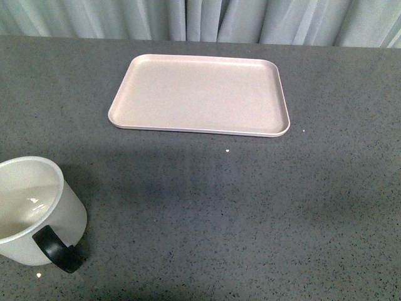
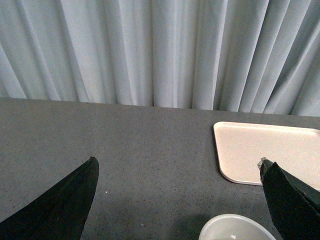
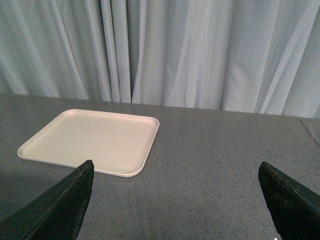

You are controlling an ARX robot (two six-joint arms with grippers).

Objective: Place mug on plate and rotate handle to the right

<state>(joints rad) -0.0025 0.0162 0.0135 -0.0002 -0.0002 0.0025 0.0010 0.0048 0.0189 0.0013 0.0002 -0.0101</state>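
- White cylindrical mug (image 1: 34, 207) stands upright on the speckled dark grey counter (image 1: 250, 207), at the near left, and the front view's left edge cuts it off.
- Its glossy black loop handle (image 1: 55, 249) points toward the near side, angled a little right.
- The flat rectangular pale pink tray-like plate (image 1: 200, 94) lies well apart from the mug, farther back and to the right. Its far rim is near the counter's back edge, below the pale grey curtain (image 1: 188, 19).
- A broad band of counter runs between mug and plate, and more lies right of the plate.
- Left pincer (image 2: 177, 161) is released, fingers spread wide, hovering with the mug's rim just below it.
- Right pincer (image 3: 175, 164) is released too, spread above the counter on the plate's right side.
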